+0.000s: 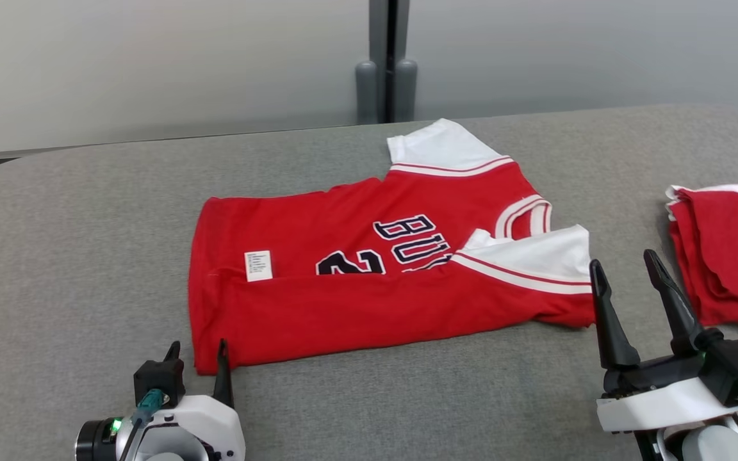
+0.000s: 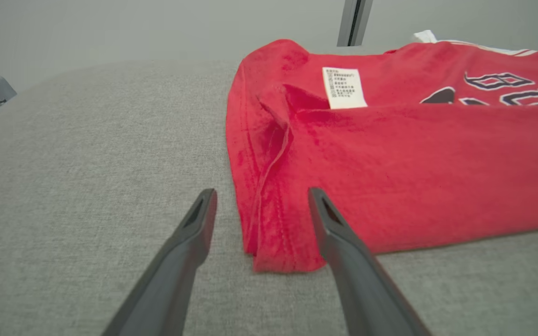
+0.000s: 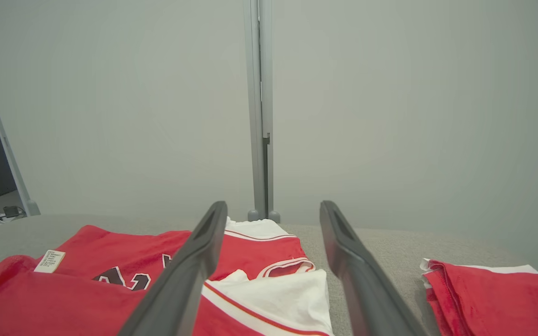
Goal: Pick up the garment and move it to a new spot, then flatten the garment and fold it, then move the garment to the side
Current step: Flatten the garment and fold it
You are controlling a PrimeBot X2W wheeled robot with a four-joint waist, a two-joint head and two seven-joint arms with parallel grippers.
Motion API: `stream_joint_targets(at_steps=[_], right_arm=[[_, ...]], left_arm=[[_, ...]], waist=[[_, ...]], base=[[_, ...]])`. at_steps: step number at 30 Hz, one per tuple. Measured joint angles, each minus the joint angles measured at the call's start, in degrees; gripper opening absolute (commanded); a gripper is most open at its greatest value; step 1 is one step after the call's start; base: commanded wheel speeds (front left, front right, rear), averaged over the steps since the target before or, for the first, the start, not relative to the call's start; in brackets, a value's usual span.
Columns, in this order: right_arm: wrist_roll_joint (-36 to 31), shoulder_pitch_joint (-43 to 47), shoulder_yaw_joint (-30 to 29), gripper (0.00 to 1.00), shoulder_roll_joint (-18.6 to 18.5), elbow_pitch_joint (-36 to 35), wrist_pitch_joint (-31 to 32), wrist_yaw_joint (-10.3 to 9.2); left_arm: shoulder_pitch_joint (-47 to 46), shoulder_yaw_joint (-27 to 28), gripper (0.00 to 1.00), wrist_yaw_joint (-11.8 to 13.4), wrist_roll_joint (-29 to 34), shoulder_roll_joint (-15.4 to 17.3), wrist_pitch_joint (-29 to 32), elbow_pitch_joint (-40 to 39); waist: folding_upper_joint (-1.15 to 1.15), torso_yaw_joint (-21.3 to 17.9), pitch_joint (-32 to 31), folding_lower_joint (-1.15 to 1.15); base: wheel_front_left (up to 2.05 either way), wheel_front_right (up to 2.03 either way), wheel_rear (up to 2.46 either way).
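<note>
Red jersey (image 1: pixel 356 307) lies half-folded mid grey table (image 1: pixel 74 256). Left gripper (image 1: pixel 197 346): jaws apart, astride the near hem corner. Right gripper (image 1: pixel 622 258): jaws apart, well above the table.

Head camera looks down on the grey fabric table (image 1: pixel 87 256); only the low left wrist camera closely shows its red-and-white jersey (image 2: pixel 414 163).

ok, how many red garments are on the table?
2: a jersey spread in the middle of the table, and a folded pile at its right edge. The pile's layers may hide more.
</note>
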Motion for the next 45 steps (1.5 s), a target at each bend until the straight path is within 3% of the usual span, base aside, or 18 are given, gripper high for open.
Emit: stream_joint_targets(at_steps=[9,10,11,12,16,27,35,42,43,44,45], right_arm=[[0.7,-0.5,1.2,1.00,-0.8,-0.7,0.0,0.00],[0.9,-0.5,1.3,1.00,-0.9,-0.7,0.0,0.00],[1.2,-0.5,1.3,1.00,-0.9,-0.7,0.0,0.00],[1.2,-0.5,1.3,1.00,-1.0,-0.3,0.0,0.00],[0.3,-0.5,-0.9,1.00,-0.9,5.6,0.0,0.00],[3.4,-7.8,-6.8,1.00,2.0,23.5,5.5,-0.03],[4.6,-12.6,-10.8,1.00,2.2,35.3,6.9,-0.03],[5.3,-15.2,-11.0,1.00,2.1,41.9,7.3,-0.03],[5.6,-15.5,-10.4,0.32,2.1,42.4,7.3,-0.03],[6.0,-15.8,-9.6,0.00,2.1,42.7,7.3,-0.04],[6.3,-15.9,-8.8,0.00,2.1,42.8,7.0,-0.03]], left_arm=[[-6.7,1.3,1.00,2.6,-0.4,0.7,-0.2,14.2],[-7.2,1.1,0.42,2.3,-0.4,0.7,-0.3,15.4],[-7.7,0.8,0.11,1.7,-0.4,0.8,-0.3,16.4],[-8.3,0.4,0.00,1.1,-0.4,0.8,-0.3,17.2],[-9.0,-0.1,0.00,0.4,-0.5,0.2,0.0,16.2],[-4.8,-2.8,0.00,-0.6,2.5,0.1,0.0,1.0],[-3.7,-5.7,0.00,-1.0,3.0,-0.1,0.0,-2.3],[-3.5,-6.6,0.00,-0.9,2.9,-0.1,0.0,-3.2],[-3.5,-6.6,0.00,-0.9,2.8,-0.1,0.0,-3.2],[-3.5,-6.7,0.00,-0.8,2.8,-0.1,0.0,-3.1],[-3.5,-6.6,0.00,-0.7,2.8,-0.1,0.0,-3.0]], waist=[[0.00,-3.8,1.8,0.00],[0.00,-3.9,1.9,0.00],[0.00,-3.9,1.9,0.00],[0.00,-3.8,1.9,0.00],[0.00,-2.8,1.8,0.00],[0.00,3.6,2.2,0.00],[0.00,7.5,2.7,0.00],[0.00,8.0,2.4,0.00],[0.00,7.9,2.3,0.00],[0.00,7.8,2.2,0.00],[0.00,7.7,2.1,0.00]], base=[[0.00,0.00,0.00],[0.00,0.00,0.00],[0.00,0.00,0.00],[0.00,0.00,0.00],[0.00,0.00,0.00],[0.00,0.00,0.00],[0.00,0.00,0.00],[0.00,0.00,0.00],[0.00,0.00,0.00],[0.00,0.00,0.00],[0.00,0.00,0.00]])
